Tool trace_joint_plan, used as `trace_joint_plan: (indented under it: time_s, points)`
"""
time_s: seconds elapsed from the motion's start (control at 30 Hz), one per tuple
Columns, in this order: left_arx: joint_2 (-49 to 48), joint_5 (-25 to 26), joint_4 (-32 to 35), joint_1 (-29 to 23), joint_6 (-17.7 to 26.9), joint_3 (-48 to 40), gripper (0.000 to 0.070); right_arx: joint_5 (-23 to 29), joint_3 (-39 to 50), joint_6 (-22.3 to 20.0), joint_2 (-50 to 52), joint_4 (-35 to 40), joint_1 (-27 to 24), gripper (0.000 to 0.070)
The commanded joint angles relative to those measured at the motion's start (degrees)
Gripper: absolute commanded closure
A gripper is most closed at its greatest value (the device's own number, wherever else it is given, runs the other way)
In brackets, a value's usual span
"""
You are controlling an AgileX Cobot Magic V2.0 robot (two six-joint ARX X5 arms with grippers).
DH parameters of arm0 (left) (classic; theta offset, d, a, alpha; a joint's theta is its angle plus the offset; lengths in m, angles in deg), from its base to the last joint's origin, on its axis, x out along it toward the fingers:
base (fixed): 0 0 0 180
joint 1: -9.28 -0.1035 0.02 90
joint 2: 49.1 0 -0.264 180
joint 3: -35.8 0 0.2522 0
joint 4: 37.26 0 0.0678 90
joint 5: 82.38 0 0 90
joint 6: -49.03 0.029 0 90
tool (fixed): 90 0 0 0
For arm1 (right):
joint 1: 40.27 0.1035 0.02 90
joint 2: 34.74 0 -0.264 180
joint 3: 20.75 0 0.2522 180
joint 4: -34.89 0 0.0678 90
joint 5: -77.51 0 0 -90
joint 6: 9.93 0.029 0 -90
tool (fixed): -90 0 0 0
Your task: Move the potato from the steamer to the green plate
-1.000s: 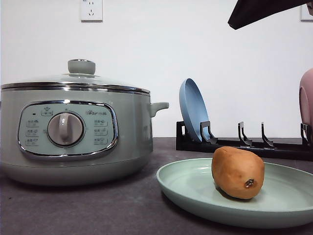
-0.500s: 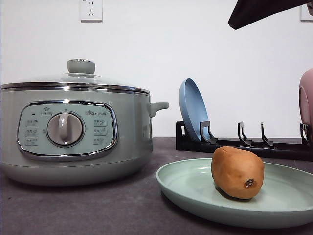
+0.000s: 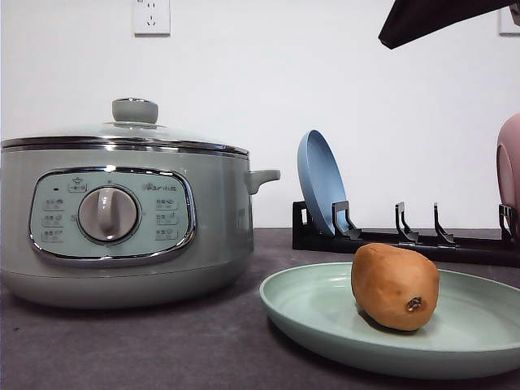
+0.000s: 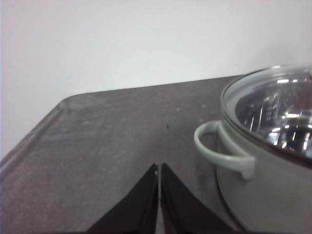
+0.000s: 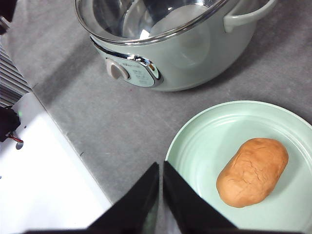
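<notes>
The orange-brown potato (image 3: 395, 285) (image 5: 252, 171) lies on the pale green plate (image 3: 325, 321) (image 5: 214, 141) at the front right of the table, a dark spot facing the front camera. To its left stands the pale green steamer (image 3: 122, 219) (image 5: 185, 53) (image 4: 273, 161) with its glass lid on. My right gripper (image 5: 161, 168) hovers high above the plate's edge, fingers shut and empty. My left gripper (image 4: 159, 168) is shut and empty, well above the table beside the steamer's side handle (image 4: 222, 148).
A black dish rack (image 3: 406, 240) at the back right holds a blue plate (image 3: 321, 183) upright and a pink plate (image 3: 509, 175) at the far right. A dark part of the right arm (image 3: 431, 18) crosses the top right. The table edge (image 4: 29, 141) runs near the left gripper.
</notes>
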Motion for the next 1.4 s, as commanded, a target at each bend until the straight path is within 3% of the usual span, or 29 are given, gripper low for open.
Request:
trace_joint_plan:
  time_s: [0.0, 0.23, 0.53, 1.37]
  points:
    - [-0.65, -0.37, 0.54, -0.09, -0.13, -0.95, 0.0700, -0.07, -1.14, -0.44, -0.31, 0.46, 0.46, 0.0700]
    - [-3.49, -0.37, -0.02, -0.04, -0.17, -4.87, 0.0700, -0.07, -1.14, -0.44, -0.31, 0.45, 0.46, 0.0700]
    - [-3.57, -0.35, -7.35, -0.04, -1.40, -5.50, 0.0700, -0.07, -1.14, -0.44, -0.31, 0.46, 0.46, 0.0700]
    - [-3.56, -0.33, -7.17, -0.07, -2.97, -5.50, 0.0700, -0.07, -1.14, -0.44, -0.31, 0.46, 0.46, 0.0700]
